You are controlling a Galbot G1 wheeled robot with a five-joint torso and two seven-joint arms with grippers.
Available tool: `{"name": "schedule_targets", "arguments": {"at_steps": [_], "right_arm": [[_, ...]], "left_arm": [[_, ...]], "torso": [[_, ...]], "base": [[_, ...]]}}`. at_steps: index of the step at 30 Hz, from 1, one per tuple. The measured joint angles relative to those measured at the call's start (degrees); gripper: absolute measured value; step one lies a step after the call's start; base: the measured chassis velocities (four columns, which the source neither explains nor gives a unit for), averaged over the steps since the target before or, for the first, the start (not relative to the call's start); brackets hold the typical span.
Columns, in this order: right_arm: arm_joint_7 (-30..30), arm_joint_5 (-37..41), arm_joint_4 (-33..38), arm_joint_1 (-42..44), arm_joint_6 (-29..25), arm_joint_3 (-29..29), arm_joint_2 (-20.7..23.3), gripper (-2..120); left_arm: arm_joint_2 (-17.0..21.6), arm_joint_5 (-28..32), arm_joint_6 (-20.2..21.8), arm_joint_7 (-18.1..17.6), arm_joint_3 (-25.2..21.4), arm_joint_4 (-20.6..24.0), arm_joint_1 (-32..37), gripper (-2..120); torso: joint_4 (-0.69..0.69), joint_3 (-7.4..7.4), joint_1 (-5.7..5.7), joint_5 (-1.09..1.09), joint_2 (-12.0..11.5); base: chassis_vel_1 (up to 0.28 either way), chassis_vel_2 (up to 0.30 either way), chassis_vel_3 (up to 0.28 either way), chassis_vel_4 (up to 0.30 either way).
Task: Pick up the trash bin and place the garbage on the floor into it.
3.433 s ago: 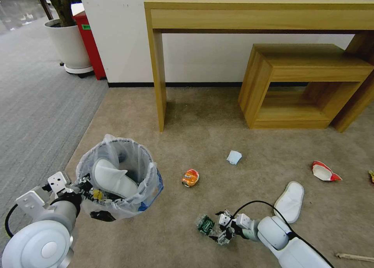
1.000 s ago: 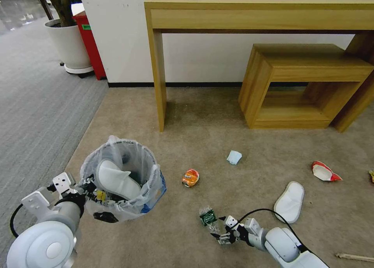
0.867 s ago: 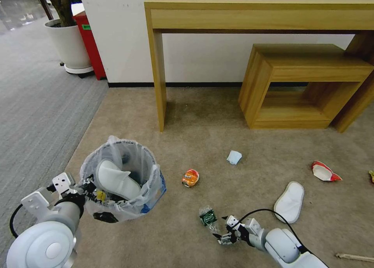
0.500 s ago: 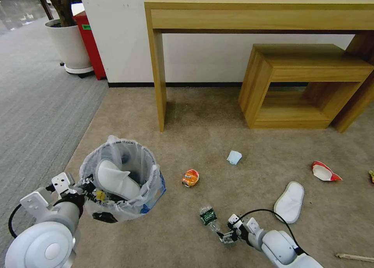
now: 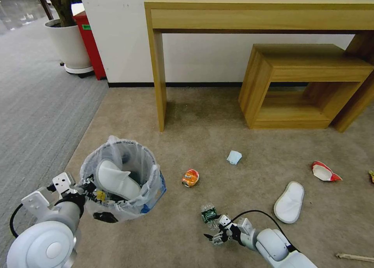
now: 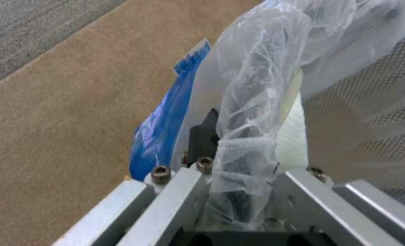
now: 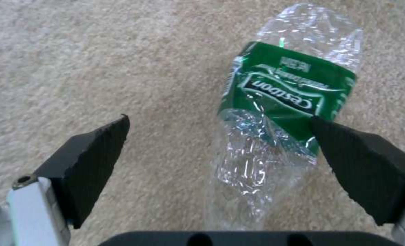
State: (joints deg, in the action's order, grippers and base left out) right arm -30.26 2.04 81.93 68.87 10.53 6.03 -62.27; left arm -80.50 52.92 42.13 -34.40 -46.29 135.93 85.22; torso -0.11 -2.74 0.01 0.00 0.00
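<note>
The right gripper [image 5: 215, 236] sits low over the floor [image 5: 202, 119], its jaws spread wide and holding nothing. In the right wrist view the crushed clear bottle [image 7: 282, 112] with the green label lies between the two black pads [image 7: 91, 160], but off centre: it sits hard against one pad and well apart from the other, so the gap is lopsided. The bottle's long axis runs out along the gripper's reach, across the closing line, which suits a pinch across its flattened width; as I judge it, the gripper needs to shift sideways toward the bottle to centre it first. In the head view the bottle [image 5: 209, 214] lies on the carpet just ahead of the fingertips, between the bin [image 5: 122, 178] and the white slipper [image 5: 289, 202], and the right arm is plainly the nearer one. The left gripper [image 6: 239, 191] is clamped on the bin's bagged rim, holding it up off the floor near the carpet's left edge, with another slipper [image 5: 117, 178] inside it.
</note>
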Motion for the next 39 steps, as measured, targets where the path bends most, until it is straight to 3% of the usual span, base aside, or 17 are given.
{"name": "schedule_targets", "arguments": {"at_steps": [3, 10, 17, 28, 39], "right_arm": [[0.45, -0.37, -0.30, -0.20, 0.29, -0.05, -0.34, 100], [1.39, -2.97, -1.23, -0.35, 3.50, 0.21, -0.79, 75], [1.41, -3.76, -1.37, -0.03, 4.19, 0.52, -0.51, 73], [1.22, -3.92, -1.28, -0.02, 3.19, 0.60, -0.60, 37], [1.52, -3.43, -0.11, 0.37, 1.77, 0.96, 0.10, 15]], "left_arm": [[-0.08, -0.12, 0.00, 0.12, 0.04, -0.15, -0.05, 1], [-0.08, -0.22, 0.00, 0.23, 0.05, -0.18, -0.03, 1], [-0.14, -0.30, 0.00, 0.25, 0.05, -0.17, -0.02, 1], [-0.27, -0.52, 0.00, 0.35, 0.05, -0.15, 0.04, 1], [-0.39, -1.05, 0.00, 0.61, 0.12, -0.15, 0.11, 1]], "torso": [[0.00, 0.00, 0.00, 0.00, 0.00], [0.00, 0.00, 0.00, 0.00, 0.00], [0.00, 0.00, 0.00, 0.00, 0.00], [0.00, 0.00, 0.00, 0.00, 0.00], [0.00, 0.00, 0.00, 0.00, 0.00]], "base": [[0.000, 0.000, 0.000, 0.000], [0.000, 0.000, 0.000, 0.000], [0.000, 0.000, 0.000, 0.000], [0.000, 0.000, 0.000, 0.000], [0.000, 0.000, 0.000, 0.000]]}}
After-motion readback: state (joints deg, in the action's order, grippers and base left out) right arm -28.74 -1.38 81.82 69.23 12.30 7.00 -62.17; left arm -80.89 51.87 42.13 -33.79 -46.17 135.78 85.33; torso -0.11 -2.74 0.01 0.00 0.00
